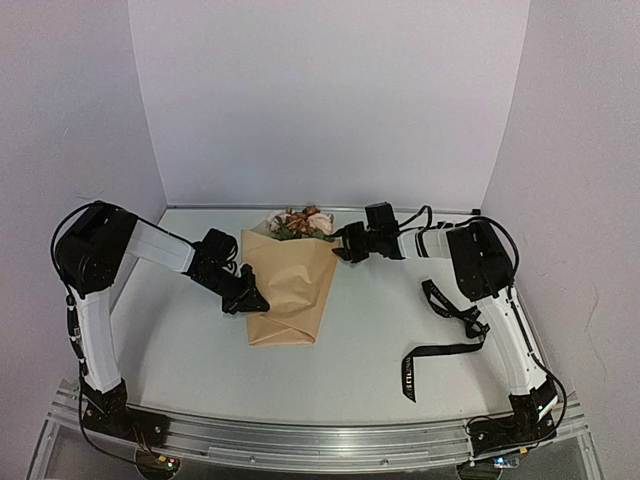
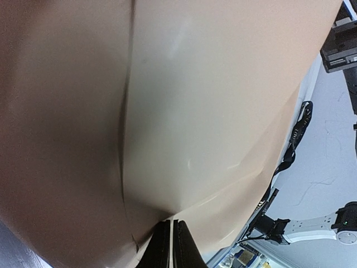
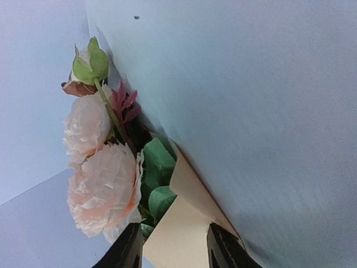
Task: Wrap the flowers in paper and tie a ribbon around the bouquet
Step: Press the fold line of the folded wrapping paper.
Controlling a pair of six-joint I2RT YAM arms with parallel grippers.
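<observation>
Centrally, the bouquet (image 1: 290,290) lies flat on the table (image 1: 190,360), with its narrow folded end toward the arm bases and its wide end away from them. At the wide end the flowers (image 3: 103,187), cream and pale pink blooms with green leaves, emerge from the tan paper (image 2: 212,111). Left gripper (image 1: 250,297): at the bouquet's left edge, about midway along it, clenched on a fold of the paper. Right gripper (image 1: 338,245): at the bouquet's far right corner, released, jaws parted with the paper's corner between them. The ribbon (image 1: 440,351), black with light lettering, lies on the table to the right of the bouquet, well apart from it.
</observation>
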